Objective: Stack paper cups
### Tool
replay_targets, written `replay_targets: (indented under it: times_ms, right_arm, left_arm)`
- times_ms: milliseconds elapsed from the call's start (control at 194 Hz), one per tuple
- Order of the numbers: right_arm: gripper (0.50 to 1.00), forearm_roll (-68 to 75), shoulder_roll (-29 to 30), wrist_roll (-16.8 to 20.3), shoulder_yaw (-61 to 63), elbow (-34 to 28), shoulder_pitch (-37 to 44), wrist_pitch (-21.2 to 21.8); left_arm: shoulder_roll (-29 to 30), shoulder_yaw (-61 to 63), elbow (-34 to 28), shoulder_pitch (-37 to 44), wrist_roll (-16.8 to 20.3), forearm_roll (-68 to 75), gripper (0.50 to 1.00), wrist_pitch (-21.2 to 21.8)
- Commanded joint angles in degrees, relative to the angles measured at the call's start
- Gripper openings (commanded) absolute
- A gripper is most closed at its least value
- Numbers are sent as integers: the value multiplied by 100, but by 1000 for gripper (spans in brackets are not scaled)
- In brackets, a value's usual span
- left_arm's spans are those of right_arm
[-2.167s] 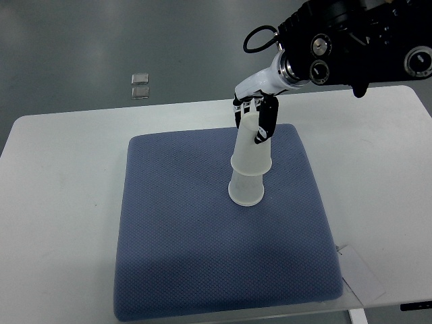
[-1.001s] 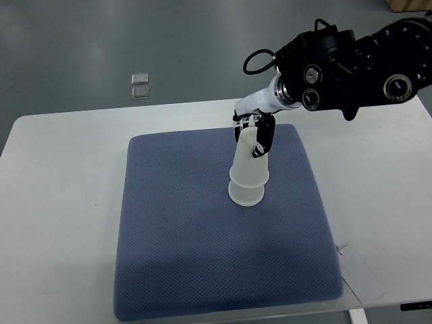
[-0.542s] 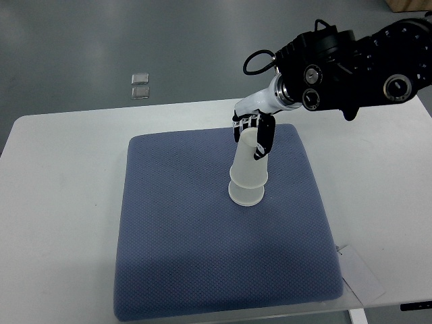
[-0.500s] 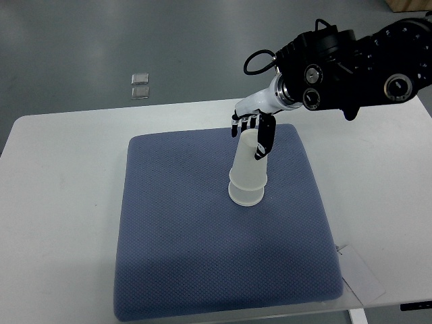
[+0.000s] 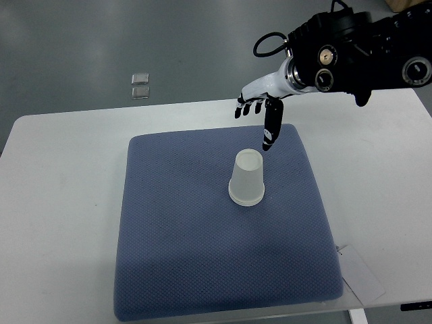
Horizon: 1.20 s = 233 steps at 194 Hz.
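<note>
A stack of translucent white paper cups (image 5: 246, 179) stands upside down on the blue mat (image 5: 182, 243), a little right of its middle, with nothing touching it. My right hand (image 5: 260, 116) hangs above and behind the stack, apart from it, fingers spread and empty. Its black arm (image 5: 351, 50) comes in from the upper right. The left arm does not show.
The blue mat lies on a white table (image 5: 61, 202). A white paper slip (image 5: 361, 273) sits at the mat's front right corner. Two small clear pieces (image 5: 140, 85) lie on the grey floor beyond the table.
My right hand has let go of the upper cup and moved a little to the right. The upper cup has dropped fully onto the lower one, so the stack stands shorter.
</note>
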State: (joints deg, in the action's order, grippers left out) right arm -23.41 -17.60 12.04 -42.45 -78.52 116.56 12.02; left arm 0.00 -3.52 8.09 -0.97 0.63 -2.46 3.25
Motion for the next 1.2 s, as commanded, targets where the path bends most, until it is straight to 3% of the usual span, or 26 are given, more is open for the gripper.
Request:
replay_targets:
  times_ms: [0, 201, 320, 598, 758, 815, 820, 918, 1197]
  right_arm:
    - [901, 144, -340, 0, 316, 188, -72, -7]
    - [901, 742, -1149, -26, 1239, 689, -757, -68]
    - [901, 1409, -1553, -263, 2354, 1137, -1565, -139]
    - [901, 3027, -1808, -510, 4632, 1911, -3491, -411]
    - [901, 3308, -1501, -817, 5721, 2341, -4589, -411]
    - [901, 3308, -1500, -817, 5722, 2341, -4590, -411]
    - [901, 3308, -1335, -930, 6078, 2472, -4911, -411]
    - [901, 3308, -947, -1010, 6626, 2842, -5433, -385]
    - [901, 3308, -147, -1178, 7945, 3572, -6242, -315]
  left_arm:
    - [0, 0, 0, 0, -1, 0, 1000, 0]
    - [0, 0, 0, 0, -1, 0, 1000, 0]
    - [0, 0, 0, 0, -1, 0, 1000, 0]
    - [0, 0, 0, 0, -1, 0, 1000, 0]
    - [0, 0, 0, 0, -1, 0, 1000, 0]
    - [0, 0, 0, 0, -1, 0, 1000, 0]
    - [0, 0, 0, 0, -1, 0, 1000, 0]
    - [0, 0, 0, 0, -1, 0, 1000, 0]
    - [0, 0, 0, 0, -1, 0, 1000, 0]
